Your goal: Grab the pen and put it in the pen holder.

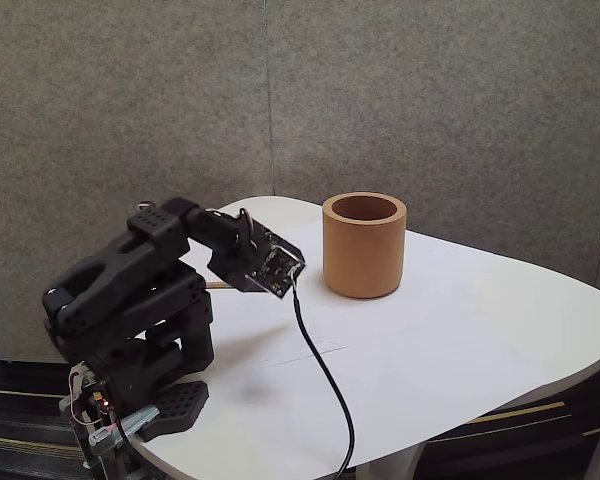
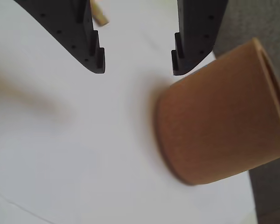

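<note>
The pen (image 2: 101,17) lying near the table's (image 1: 460,340) back-left edge behind the spread-apart, empty gripper (image 2: 137,65) looks light, stiff and rollable, so I'd pinch mid-shaft before heading to the pen holder (image 1: 364,246).

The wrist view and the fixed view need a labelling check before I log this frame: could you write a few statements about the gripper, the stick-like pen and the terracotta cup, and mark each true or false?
1. The black two-finger gripper is open with nothing between its fingers. True.
2. The squat orange-tan terracotta-like cup lies tipped over on the white table. False: in the fixed view it stands upright.
3. The short orange-brown wood-like pen is inside the cup. False: in the wrist view its visible end lies on the table by one finger.
4. A black cable runs from the wrist across the table. True.
</note>
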Available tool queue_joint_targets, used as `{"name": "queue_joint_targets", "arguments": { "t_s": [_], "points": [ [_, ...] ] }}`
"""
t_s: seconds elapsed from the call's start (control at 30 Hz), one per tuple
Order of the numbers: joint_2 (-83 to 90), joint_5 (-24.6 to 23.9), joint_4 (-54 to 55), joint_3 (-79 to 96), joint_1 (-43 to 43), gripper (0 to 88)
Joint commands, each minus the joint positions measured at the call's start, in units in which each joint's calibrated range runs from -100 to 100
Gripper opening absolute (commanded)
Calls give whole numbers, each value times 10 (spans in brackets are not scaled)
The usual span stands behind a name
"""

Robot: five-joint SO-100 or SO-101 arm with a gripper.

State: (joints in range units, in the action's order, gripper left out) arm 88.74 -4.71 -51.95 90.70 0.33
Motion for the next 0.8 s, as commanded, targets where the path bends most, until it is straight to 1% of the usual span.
{"name": "queue_joint_targets", "arguments": {
  "t_s": [0.0, 0.1, 0.17, 0.37, 0.43, 0.57, 0.77],
  "points": [
    [-5, 2, -1, -110, -3, 199],
    [-27, 2, -1, -168, 2, 199],
    [-73, 2, -2, -223, 3, 199],
    [-279, -1, -3, -446, 3, 199],
    [-334, 0, -3, -525, 19, 199],
    [-396, 2, -3, -624, 77, 199],
    [-409, -1, -12, -598, 224, 199]
  ]
}}
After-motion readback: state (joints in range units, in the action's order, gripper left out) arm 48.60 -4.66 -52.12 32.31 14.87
